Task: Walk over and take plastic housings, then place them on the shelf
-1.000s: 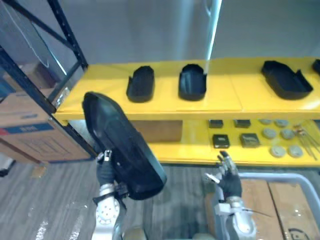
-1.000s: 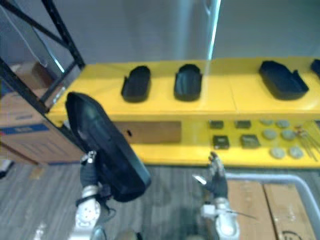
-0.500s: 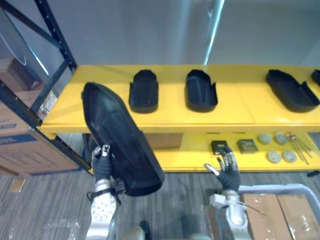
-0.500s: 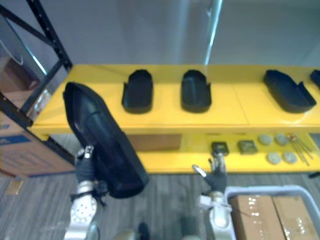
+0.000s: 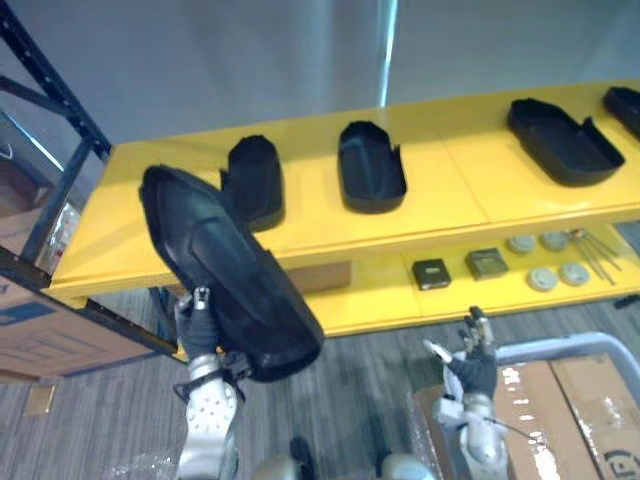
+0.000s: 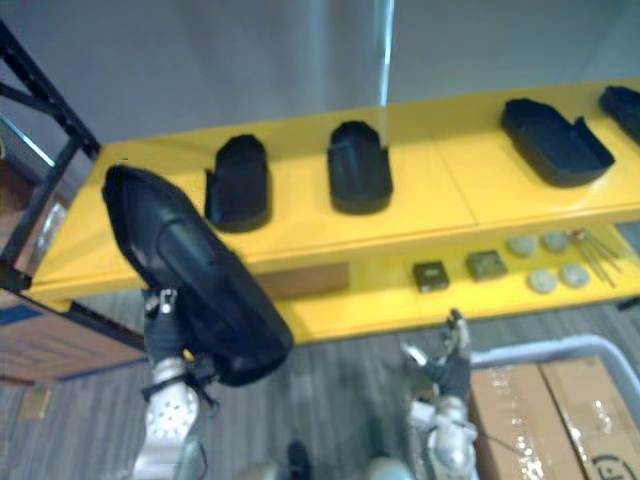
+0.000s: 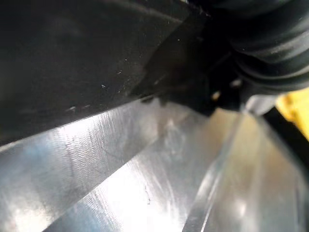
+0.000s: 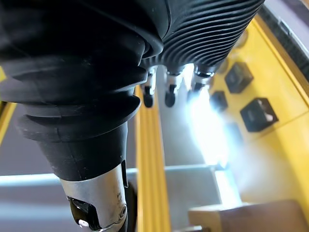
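Beside the cardboard carton (image 5: 40, 340) at the far left, the left hand (image 5: 203, 335) is gripping the left long edge of a big black housing (image 5: 225, 275), thumb lying up its near face. The piece is leaning up toward the left end of the yellow shelf (image 5: 450, 190), raised in front of it rather than resting on it. Four housings (image 5: 252, 183) (image 5: 370, 170) are already sitting on the top board, so the job is looking partly done. Setting the carried piece onto the bare left stretch is what is remaining. Lower right, the right hand (image 5: 472, 367) is hanging loosely spread and empty beside a grey cart rail (image 5: 560, 348).
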`<state>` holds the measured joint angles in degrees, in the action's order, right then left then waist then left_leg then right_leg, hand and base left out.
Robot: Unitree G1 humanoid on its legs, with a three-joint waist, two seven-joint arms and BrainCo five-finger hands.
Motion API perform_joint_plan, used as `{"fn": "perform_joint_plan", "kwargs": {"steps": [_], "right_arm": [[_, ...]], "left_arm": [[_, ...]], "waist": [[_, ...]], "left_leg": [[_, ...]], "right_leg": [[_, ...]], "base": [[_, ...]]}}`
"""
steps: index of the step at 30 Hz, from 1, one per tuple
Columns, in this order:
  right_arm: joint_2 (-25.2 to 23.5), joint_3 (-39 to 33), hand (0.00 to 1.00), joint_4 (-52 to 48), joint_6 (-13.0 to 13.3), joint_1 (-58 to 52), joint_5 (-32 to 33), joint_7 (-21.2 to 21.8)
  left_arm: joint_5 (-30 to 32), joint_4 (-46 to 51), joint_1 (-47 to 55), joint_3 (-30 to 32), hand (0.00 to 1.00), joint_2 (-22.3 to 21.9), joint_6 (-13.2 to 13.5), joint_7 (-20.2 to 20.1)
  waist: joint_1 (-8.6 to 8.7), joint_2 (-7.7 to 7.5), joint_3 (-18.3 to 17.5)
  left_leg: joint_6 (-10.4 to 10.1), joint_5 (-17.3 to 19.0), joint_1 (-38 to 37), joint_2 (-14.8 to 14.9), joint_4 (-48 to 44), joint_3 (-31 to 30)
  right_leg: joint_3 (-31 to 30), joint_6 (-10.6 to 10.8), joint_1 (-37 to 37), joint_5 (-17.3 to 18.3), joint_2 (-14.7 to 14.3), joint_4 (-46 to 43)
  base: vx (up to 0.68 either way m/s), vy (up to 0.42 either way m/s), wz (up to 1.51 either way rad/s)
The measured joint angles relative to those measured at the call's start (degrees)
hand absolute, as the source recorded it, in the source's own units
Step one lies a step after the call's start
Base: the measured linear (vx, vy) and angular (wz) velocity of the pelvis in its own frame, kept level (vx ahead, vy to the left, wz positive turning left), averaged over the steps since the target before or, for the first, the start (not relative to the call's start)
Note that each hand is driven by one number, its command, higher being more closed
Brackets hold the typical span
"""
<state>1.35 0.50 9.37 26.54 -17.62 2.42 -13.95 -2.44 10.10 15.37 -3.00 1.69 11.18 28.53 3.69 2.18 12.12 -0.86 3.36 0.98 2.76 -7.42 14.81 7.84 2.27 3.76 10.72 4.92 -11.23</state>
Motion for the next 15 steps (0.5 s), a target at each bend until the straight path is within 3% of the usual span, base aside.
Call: {"fn": "perform_joint_plan", "kwargs": {"steps": [4,7,8,9,10,12,13,14,15], "right_arm": [[-0.32,-0.16,0.0,0.83,1.29,-0.06,-1.05,-1.38],[-0.32,-1.67,0.0,0.84,1.95,0.77,-1.07,-2.36],[-0.56,-2.66,0.0,0.84,1.98,1.34,-1.09,-2.45],[0.11,-3.35,0.0,0.86,1.98,2.18,-1.02,-2.73],[1.0,-3.79,0.0,0.93,1.97,2.69,-1.04,-2.91],[3.43,-3.88,0.0,1.56,2.0,3.79,-1.01,-3.75],[3.84,-3.85,0.0,2.17,2.01,4.35,-1.01,-3.76],[4.04,-3.75,0.0,3.9,2.0,5.75,-1.0,-3.8],[3.58,-3.72,0.0,5.09,1.97,6.86,-0.93,-3.85]], "left_arm": [[0.0,1.65,2.0,0.09,1.0,0.01,0.42,-0.1],[-0.01,2.43,1.14,0.03,1.0,-0.04,1.17,-0.3],[-0.05,2.46,0.39,0.05,1.0,-0.09,1.25,-0.3],[-0.39,2.47,-0.25,-0.02,1.0,-0.14,1.36,-0.34],[-1.18,2.38,-0.31,-0.09,1.0,-0.33,1.37,-0.46],[-1.6,2.0,-0.27,-0.11,1.0,-1.26,1.42,-0.61],[-1.56,1.98,-0.27,-0.11,1.0,-1.4,1.48,-0.61],[-1.54,1.85,-0.26,-0.09,1.0,-1.62,1.86,-0.58],[-1.48,1.49,-0.44,-0.13,1.0,-1.61,2.15,-0.55]], "waist": [[-0.74,-0.17,-0.12],[-0.76,-1.34,-0.75],[-0.69,-1.97,-0.72],[-0.11,-1.96,-0.73],[0.33,-2.05,-0.68],[0.18,0.01,-1.9],[0.16,0.6,-2.17],[-0.25,1.17,-2.44],[-0.3,1.55,-2.68]], "left_leg": [[-0.24,-1.24,-0.31,-0.42,2.1,-0.3],[-0.79,-6.18,-0.32,-2.92,5.16,-2.38],[0.01,-5.26,0.84,-3.0,2.98,-2.42],[1.56,-3.16,1.77,-0.49,-1.67,-0.44],[0.73,-2.64,2.16,1.99,-4.4,0.38],[-1.25,-4.21,1.58,6.35,-5.38,-0.59],[-1.89,-5.04,0.94,7.08,-4.9,-1.37],[-4.27,-3.93,-0.04,6.39,-4.08,-3.93],[-5.78,-0.35,-1.07,5.32,-2.87,-3.14]], "right_leg": [[1.23,0.0,0.25,0.04,0.43,-0.31],[3.48,0.11,0.47,0.19,2.92,-0.22],[4.48,0.33,0.75,0.04,4.37,-0.12],[5.87,0.43,1.71,-0.03,5.39,-0.17],[6.4,0.45,2.59,-0.04,5.93,-0.27],[6.09,1.03,3.1,-0.33,6.77,-0.55],[5.92,1.62,3.07,-0.42,7.08,-0.68],[4.43,3.32,2.41,-0.33,8.16,-1.43],[2.99,4.6,1.9,-0.64,9.17,-1.57]], "base": [[0.05,-0.017,0.15],[0.0,0.006,0.38],[0.0,0.044,0.6],[0.0,0.087,0.52],[0.01,0.098,0.39],[0.01,0.219,0.04],[0.02,0.37,-0.22],[0.01,0.365,-0.31],[0.01,0.432,-0.28]]}}
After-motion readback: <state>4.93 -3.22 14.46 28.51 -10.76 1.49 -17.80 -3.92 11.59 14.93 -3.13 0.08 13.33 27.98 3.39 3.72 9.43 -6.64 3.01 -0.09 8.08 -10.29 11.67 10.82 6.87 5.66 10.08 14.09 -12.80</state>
